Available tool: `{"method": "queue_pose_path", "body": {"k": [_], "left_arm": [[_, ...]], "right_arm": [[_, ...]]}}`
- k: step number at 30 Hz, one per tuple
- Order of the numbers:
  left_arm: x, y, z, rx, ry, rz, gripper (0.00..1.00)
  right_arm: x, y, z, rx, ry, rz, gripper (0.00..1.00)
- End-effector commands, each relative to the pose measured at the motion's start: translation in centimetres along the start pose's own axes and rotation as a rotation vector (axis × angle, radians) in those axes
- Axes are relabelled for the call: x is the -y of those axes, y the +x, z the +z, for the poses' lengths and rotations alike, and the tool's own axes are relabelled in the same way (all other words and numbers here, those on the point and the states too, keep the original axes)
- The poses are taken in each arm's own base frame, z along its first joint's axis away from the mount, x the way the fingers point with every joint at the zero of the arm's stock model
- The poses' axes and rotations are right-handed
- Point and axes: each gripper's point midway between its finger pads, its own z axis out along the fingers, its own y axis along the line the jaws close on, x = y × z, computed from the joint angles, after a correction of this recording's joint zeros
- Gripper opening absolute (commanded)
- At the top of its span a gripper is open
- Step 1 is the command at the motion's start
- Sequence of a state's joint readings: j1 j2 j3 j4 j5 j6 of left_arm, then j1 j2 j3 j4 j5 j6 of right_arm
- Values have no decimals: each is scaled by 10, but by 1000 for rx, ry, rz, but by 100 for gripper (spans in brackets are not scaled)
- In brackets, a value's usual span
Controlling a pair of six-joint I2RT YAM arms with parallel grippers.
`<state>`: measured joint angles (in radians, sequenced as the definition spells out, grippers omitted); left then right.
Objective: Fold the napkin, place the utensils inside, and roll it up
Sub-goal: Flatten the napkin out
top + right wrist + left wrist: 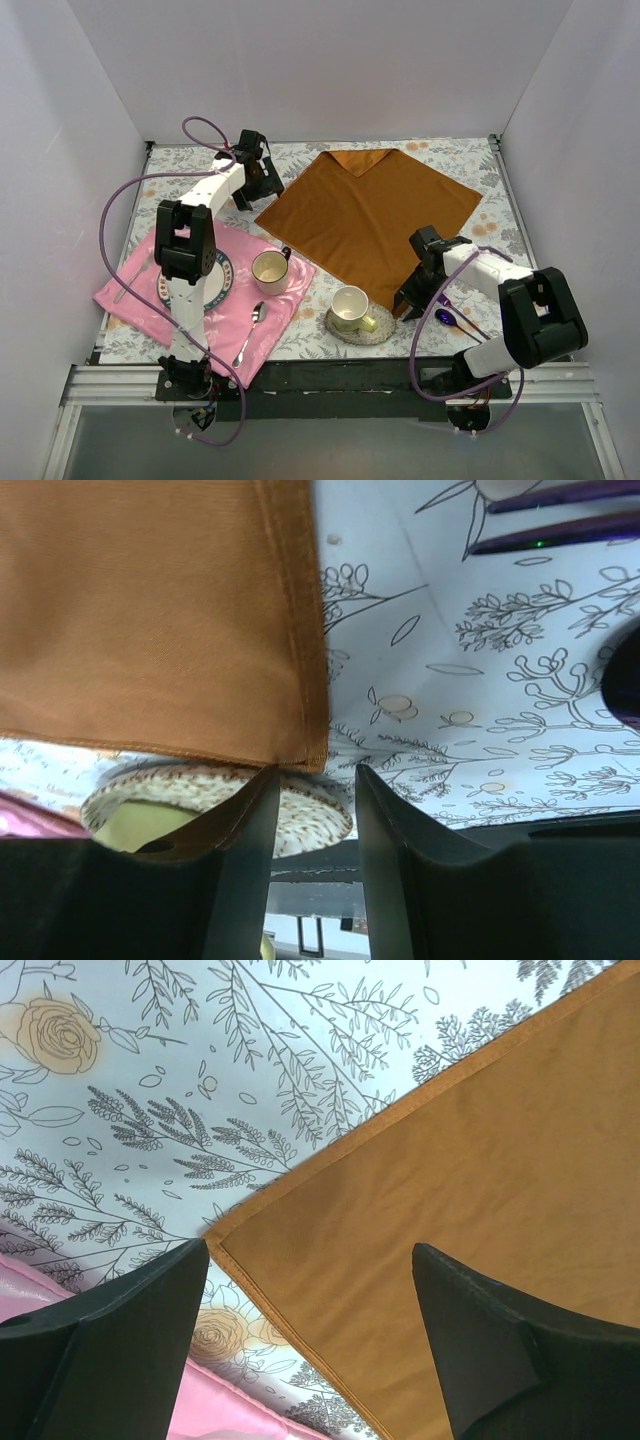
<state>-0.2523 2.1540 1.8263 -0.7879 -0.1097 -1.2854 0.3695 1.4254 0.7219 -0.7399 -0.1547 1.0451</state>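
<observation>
Over the flower-printed table (440,155), seen from above, the rust-orange napkin (365,215) is lying spread as a diamond at the middle, its far corner turned over. The left gripper (262,188) is hanging by the napkin's left corner. The right gripper (408,303) is reaching down at its near corner, just beside a cup (349,303) sitting on a saucer (380,330). Right of that gripper, a dark blue-purple spoon (446,319) is lying on the table, apart from the napkin. A pink cloth (280,320) at the left is carrying a plate (225,275), a second cup (270,270) and a silver spoon (250,335).

From the left wrist, the fingers (120,1340) are standing spread wide with nothing between them, hovering above the napkin's hemmed corner, which is pointing toward the pink cloth.

From the right wrist, the fingers (240,840) are standing close together with a narrow gap showing. The napkin's corner is sitting right at their tips, not visibly pinched. Two slim purple pieces (560,495) are showing at the upper right; which utensils they are cannot be told.
</observation>
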Motion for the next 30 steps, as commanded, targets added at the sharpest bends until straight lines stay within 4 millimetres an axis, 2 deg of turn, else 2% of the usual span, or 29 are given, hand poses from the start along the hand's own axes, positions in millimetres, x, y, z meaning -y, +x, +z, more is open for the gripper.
{"method": "queue_pose_path", "body": {"k": [1, 6, 9, 10, 14, 15, 18, 21, 28, 30], "left_arm": [[-3, -10, -23, 49, -14, -17, 84], [1, -9, -25, 44, 2, -30, 89], [1, -3, -23, 24, 8, -30, 89], [0, -1, -21, 16, 8, -29, 89], [-6, 11, -11, -21, -9, -7, 86], [-8, 13, -10, -25, -12, 11, 86], [-9, 17, -7, -35, -3, 41, 86], [-10, 17, -5, -31, 5, 82, 85], [-19, 16, 4, 4, -72, 166, 79], [-19, 22, 12, -1, -76, 197, 77]], "right_arm": [[0, 0, 5, 12, 70, 53, 45], [5, -2, 16, 11, 107, 85, 43], [9, -1, 21, -6, 143, 96, 27], [10, -1, 21, -6, 147, 96, 26], [4, -10, 17, 40, 134, 77, 22], [1, -14, 16, 55, 127, 68, 17], [-8, -24, 7, 94, 125, 24, 13], [-17, -31, -2, 126, 99, -16, 4], [-25, -41, -9, 161, 41, -22, 1], [-29, -36, -9, 125, 15, -21, 1]]}}
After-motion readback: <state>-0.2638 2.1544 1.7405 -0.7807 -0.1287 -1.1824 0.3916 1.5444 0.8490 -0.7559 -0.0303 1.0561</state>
